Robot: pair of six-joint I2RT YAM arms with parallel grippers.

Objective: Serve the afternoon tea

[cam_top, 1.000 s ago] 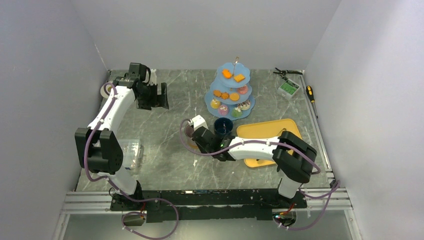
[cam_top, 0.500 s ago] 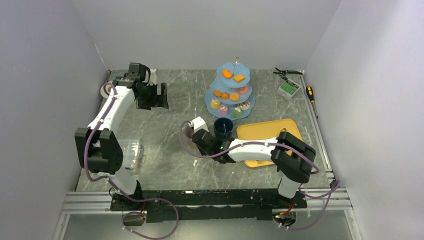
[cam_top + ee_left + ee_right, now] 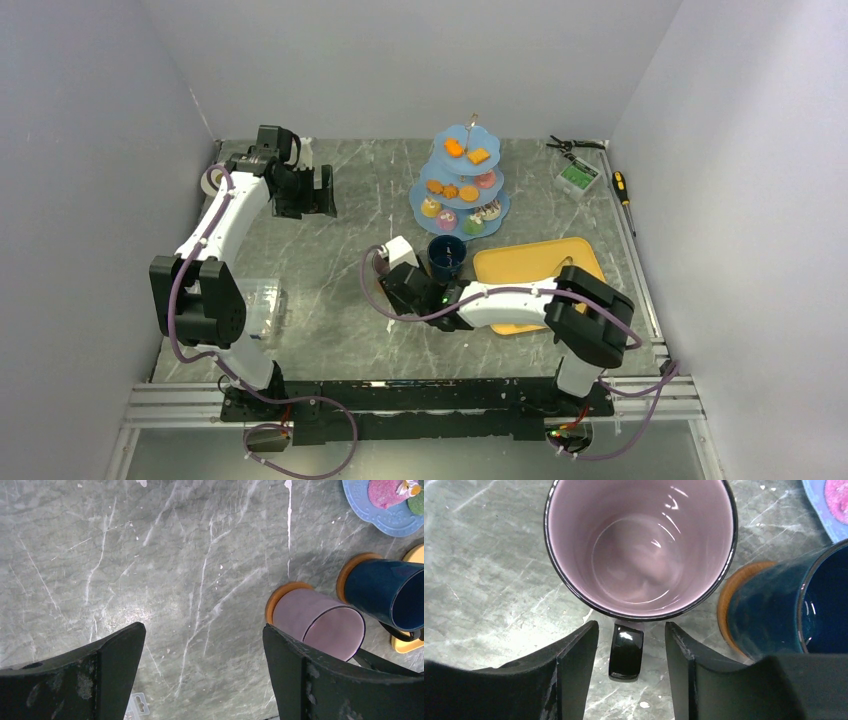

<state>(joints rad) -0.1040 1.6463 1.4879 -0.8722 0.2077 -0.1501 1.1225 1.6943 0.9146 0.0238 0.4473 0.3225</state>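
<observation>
Desk (image 3: 330, 270): mauve mug (image 3: 640, 545) stands upright on a brown coaster (image 3: 280, 592) | dark-blue mug (image 3: 794, 610) sits just beside it | right gripper (image 3: 631, 632) spread, fingers straddling the mauve mug's handle (image 3: 626, 652), no contact | left gripper (image 3: 202, 629) wide apart, hovering well away from the mauve mug | three-tier stand (image 3: 460, 190) beyond it, carrying cakes and biscuits

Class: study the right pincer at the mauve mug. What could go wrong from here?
1. The right pincer stands open astride the handle of the mauve mug; a sideways drift could catch the handle and twist or tip the mug.
2. The dark-blue mug stands close beside it, so a shoved mug might knock it.
3. The mauve mug rests on a brown coaster; a push could slide it off.
</observation>
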